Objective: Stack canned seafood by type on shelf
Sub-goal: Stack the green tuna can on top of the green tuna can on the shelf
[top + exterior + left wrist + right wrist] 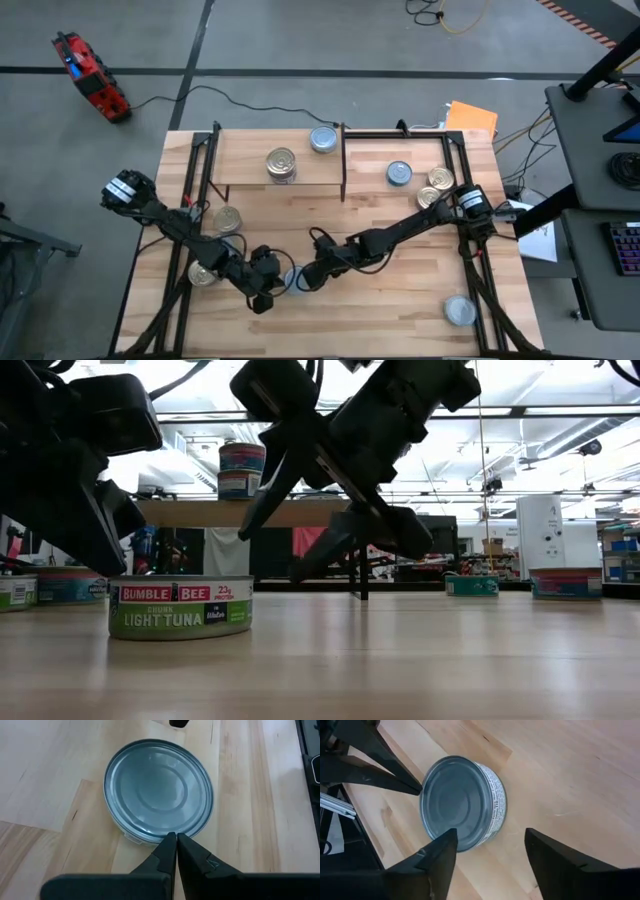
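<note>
Spreading under both arms is a pale butcher-block bench (pixel 400 300), with a grey concrete floor (pixel 300 40) around it and a bright workshop behind. A silver-lidded tuna tin (pixel 159 795) sits near the middle of the bench's front edge. The left pincer (pixel 176 839), fingers pressed together and holding nothing, has its tips touching the tin's rim. The right pincer (pixel 490 845) hangs just above the tin, jaws parted, gripping nothing. Two tins stand stacked on the shelf (pixel 300 512).
</note>
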Robot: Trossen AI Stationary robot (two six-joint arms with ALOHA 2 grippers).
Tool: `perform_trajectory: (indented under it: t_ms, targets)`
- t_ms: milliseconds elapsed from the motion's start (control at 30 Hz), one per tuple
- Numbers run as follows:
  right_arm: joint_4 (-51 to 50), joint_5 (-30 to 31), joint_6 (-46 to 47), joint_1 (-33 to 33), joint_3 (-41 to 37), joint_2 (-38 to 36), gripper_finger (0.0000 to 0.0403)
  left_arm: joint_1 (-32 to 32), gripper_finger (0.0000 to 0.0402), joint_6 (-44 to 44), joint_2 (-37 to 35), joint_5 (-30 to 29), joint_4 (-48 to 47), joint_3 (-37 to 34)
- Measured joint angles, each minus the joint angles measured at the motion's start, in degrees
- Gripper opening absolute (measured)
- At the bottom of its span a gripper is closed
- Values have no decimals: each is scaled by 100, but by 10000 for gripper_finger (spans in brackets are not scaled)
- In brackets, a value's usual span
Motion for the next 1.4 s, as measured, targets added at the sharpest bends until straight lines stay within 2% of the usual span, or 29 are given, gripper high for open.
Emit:
perform_trajectory:
  t_ms: [133, 333, 600, 767, 867, 1067, 1400]
  targets:
    - [154, -2, 0, -4, -107, 9, 247, 0, 0, -43, -1, 8, -5, -17]
    - [1021, -42, 103, -4, -351, 180, 269, 0, 0, -87, -10, 5, -1, -68]
    - [1078, -42, 55, -4, -366, 307, 295, 0, 0, -139, -82, 58, -52, -25]
    - [1077, -44, 56, -4, -366, 310, 305, -2, 0, 448, -143, -315, -44, 266]
    - [1073, -44, 55, -4, -366, 310, 306, 26, 0, 646, 60, -380, -119, 246]
    - [1070, -153, 57, -7, -366, 310, 303, -53, 0, -4, 316, -384, 62, 120]
    - [1118, -225, -82, -31, -368, 310, 327, -388, 0, -518, 677, -912, 582, -11]
